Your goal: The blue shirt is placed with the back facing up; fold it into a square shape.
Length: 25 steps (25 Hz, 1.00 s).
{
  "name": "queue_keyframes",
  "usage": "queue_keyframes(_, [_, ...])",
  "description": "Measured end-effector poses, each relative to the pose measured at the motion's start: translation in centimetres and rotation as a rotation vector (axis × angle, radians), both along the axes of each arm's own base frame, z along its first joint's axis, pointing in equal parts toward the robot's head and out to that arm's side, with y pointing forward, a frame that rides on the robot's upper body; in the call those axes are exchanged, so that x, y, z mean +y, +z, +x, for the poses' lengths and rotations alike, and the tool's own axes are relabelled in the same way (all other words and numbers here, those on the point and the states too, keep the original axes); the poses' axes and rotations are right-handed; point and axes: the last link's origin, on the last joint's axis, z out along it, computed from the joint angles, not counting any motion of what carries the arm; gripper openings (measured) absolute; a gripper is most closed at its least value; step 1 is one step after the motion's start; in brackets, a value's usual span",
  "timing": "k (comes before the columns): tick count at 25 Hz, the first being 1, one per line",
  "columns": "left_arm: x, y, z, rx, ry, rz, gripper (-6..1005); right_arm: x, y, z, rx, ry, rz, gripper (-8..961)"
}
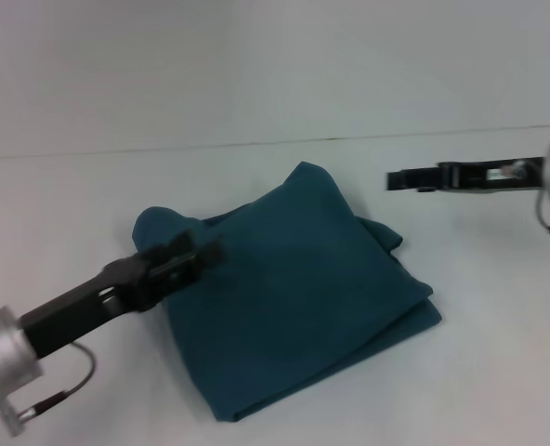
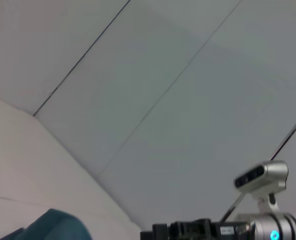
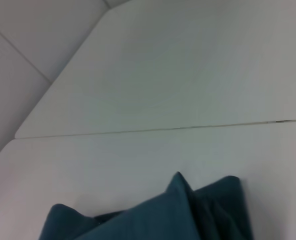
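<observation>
blue shirt (image 1: 298, 297) folded, left gripper (image 1: 196, 255) over its edge

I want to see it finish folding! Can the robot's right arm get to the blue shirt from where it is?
Probably yes. The right gripper sits off the blue shirt, beside its far right corner, with only bare table between them. Nothing blocks it. The left gripper is over the shirt's other side.

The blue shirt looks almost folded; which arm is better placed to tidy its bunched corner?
Probably the left. The left gripper sits over the blue shirt, beside the bunched corner. The right gripper hangs off to the shirt's right, apart from it.
</observation>
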Motion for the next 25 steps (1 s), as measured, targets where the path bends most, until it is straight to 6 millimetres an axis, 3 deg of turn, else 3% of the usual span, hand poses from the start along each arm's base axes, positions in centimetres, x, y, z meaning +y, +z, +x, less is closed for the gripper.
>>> queue_keyframes(4, [-0.6, 1.1, -1.4, 0.061, 0.000, 0.011, 962, 0.9, -1.2, -1.2, -0.007, 0.010, 0.016, 735])
queue_keyframes(14, [-0.9, 2.0, -2.6, 0.146, -0.019, -0.014, 952, 2.7, -5.0, -4.4, -0.040, 0.032, 0.070, 732])
queue_keyframes(18, [-0.9, 2.2, -2.9, 0.152, -0.004, -0.011, 952, 2.2, -5.3, -3.9, -0.049, 0.027, 0.047, 724])
queue_keyframes(25, [-1.1, 2.2, -3.3, 0.161, 0.013, -0.026, 952, 0.3, -4.4, -1.1, -0.040, -0.015, -0.007, 714])
